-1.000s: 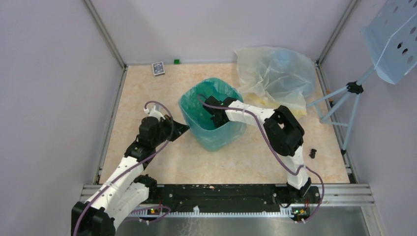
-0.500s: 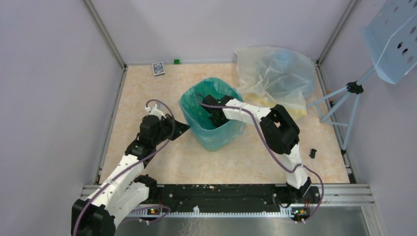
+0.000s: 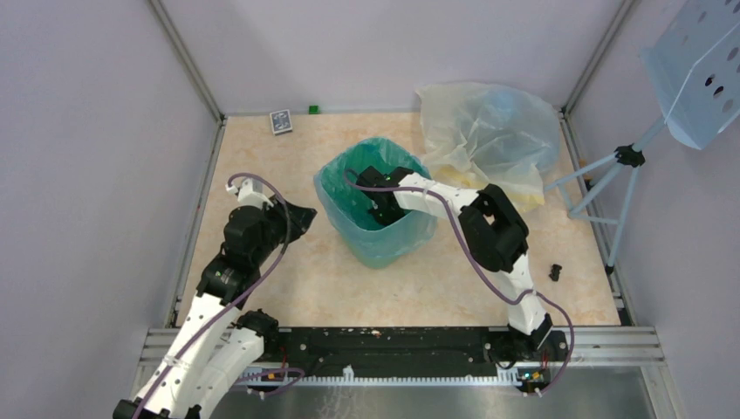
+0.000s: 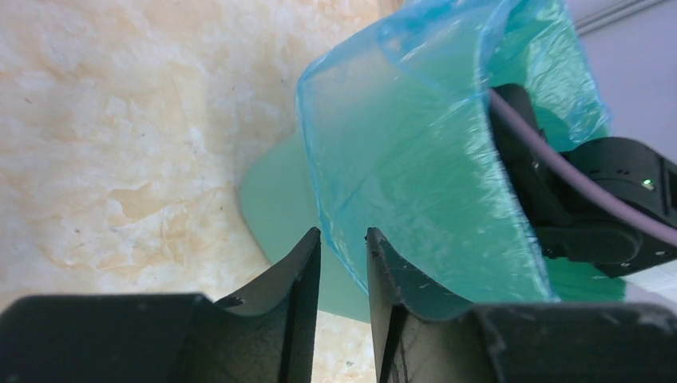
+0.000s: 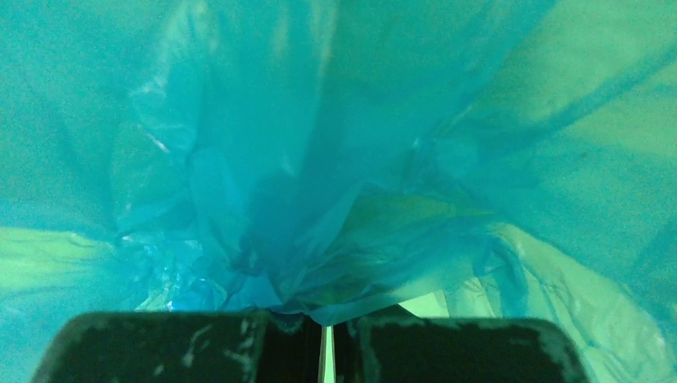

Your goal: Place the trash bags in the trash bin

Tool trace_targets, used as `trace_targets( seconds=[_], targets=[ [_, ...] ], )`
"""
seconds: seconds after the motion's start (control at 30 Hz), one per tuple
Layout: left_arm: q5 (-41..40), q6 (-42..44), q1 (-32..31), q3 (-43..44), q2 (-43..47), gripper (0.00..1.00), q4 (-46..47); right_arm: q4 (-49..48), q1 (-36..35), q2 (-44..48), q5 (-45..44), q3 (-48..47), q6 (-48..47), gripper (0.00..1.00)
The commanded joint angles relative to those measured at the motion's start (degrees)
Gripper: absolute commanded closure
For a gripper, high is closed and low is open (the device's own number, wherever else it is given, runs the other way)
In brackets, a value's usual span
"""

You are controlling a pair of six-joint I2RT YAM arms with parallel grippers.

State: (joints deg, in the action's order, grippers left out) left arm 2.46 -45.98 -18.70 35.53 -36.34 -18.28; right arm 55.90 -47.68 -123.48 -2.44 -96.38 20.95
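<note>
The green trash bin (image 3: 384,246) stands mid-table, and a light blue trash bag (image 3: 330,185) lines it and folds over its rim. In the left wrist view the bag (image 4: 399,175) covers the bin's upper wall, leaving the pale green base (image 4: 275,207) bare. My left gripper (image 3: 307,213) (image 4: 343,233) hangs just left of the bin, open, nothing between its fingers. My right gripper (image 3: 377,202) (image 5: 327,319) is down inside the bin, shut, with crumpled blue film (image 5: 319,199) bunched against its tips. More trash bags (image 3: 489,131), pale yellowish and light blue, lie piled at the back right.
A small dark card box (image 3: 280,121) and a green cube (image 3: 312,109) sit by the back wall. A tripod (image 3: 611,192) carrying a perforated panel (image 3: 698,70) stands at the right rail. A small black part (image 3: 555,271) lies near the right edge.
My left gripper has opened, let go of the bag at the bin's left rim and drawn back to the left. My right gripper has stayed shut inside the bin.
</note>
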Motion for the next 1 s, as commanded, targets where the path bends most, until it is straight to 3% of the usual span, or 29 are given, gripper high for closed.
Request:
trace_targets(
  seconds=[0.0, 0.4, 0.73, 0.97],
  targets=[
    [-4.54, 5.15, -0.07, 6.12, 0.57, 0.66, -4.42, -5.19, -0.14, 3.76, 3.90, 1.61, -1.35, 1.00],
    [0.10, 6.53, -0.11, 10.37, -1.14, 0.56, -4.05, -5.82, -0.18, 15.13, 7.53, 1.52, -1.35, 1.00],
    [2.45, 8.03, -0.11, 11.50, -2.52, 0.47, -4.65, 0.08, -0.13, 21.30, 5.58, -10.44, -4.19, 1.00],
    [2.85, 10.52, -0.06, 16.34, -4.65, 0.35, -7.70, 3.11, 0.14, 26.56, -1.51, -16.09, -8.45, 1.00]
  ],
)
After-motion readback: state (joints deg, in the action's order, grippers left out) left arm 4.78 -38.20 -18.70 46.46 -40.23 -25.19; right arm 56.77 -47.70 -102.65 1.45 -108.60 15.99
